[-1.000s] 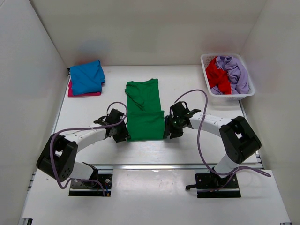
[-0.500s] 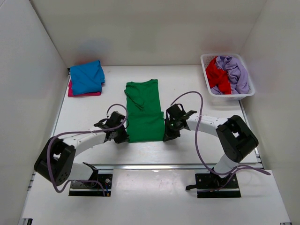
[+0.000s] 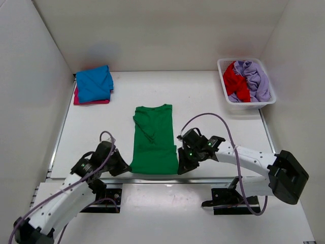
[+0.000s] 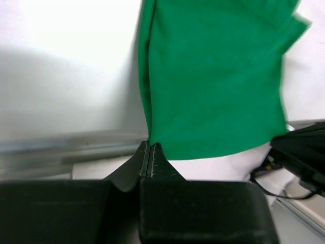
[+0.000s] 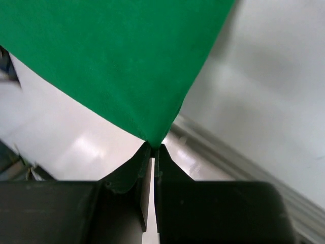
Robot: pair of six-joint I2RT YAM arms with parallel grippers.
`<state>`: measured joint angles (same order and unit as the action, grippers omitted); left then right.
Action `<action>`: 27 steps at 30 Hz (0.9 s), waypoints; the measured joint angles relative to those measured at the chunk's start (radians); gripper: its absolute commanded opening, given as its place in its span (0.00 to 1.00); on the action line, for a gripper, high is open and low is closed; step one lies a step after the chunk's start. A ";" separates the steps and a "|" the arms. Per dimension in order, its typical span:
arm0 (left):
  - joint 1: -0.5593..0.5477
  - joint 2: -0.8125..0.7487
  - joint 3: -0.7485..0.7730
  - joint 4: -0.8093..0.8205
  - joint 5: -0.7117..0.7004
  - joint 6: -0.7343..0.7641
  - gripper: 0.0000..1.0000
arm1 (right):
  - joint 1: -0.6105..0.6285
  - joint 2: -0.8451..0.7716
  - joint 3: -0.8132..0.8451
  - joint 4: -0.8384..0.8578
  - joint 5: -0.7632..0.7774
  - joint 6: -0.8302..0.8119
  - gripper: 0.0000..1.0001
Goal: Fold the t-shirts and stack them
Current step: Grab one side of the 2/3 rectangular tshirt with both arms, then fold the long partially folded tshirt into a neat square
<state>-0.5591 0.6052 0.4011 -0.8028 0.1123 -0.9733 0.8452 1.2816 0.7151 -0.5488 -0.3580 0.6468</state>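
Green t-shirt [image 3: 152, 140] lies at the middle of the table [image 3: 213, 117] with its hem end lifted, a narrow strip with its sides folded in, collar toward the table's far side and hem at its near edge. The left gripper [image 3: 123, 169] is pinched tight on the left hem corner and the right gripper [image 3: 181, 168] on the right hem corner. At the table's far left corner a folded blue t-shirt [image 3: 94, 83] sits on a folded pink t-shirt [image 3: 84, 100]. At the far right corner a white basket [image 3: 223, 63] holds a crumpled red t-shirt [image 3: 236, 81] and lilac t-shirt [image 3: 254, 79]. Two shirts look finished; the green one seems to need its end-to-end folds and stacking, and two wait.
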 measured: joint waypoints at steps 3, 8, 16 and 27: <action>0.033 -0.119 0.023 -0.111 0.018 -0.001 0.00 | 0.045 -0.046 -0.018 -0.024 -0.021 0.023 0.00; 0.155 -0.156 0.141 -0.254 0.050 0.051 0.00 | 0.065 -0.092 0.010 -0.044 -0.029 0.053 0.00; 0.304 -0.127 0.315 -0.355 0.092 0.149 0.00 | -0.005 -0.080 0.180 -0.117 -0.037 0.029 0.00; 0.238 0.106 0.497 -0.333 0.033 0.171 0.00 | -0.130 0.104 0.517 -0.339 -0.044 -0.135 0.00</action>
<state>-0.3214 0.7109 0.8982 -1.1355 0.1455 -0.8024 0.7147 1.3857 1.2324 -0.8879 -0.4023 0.5114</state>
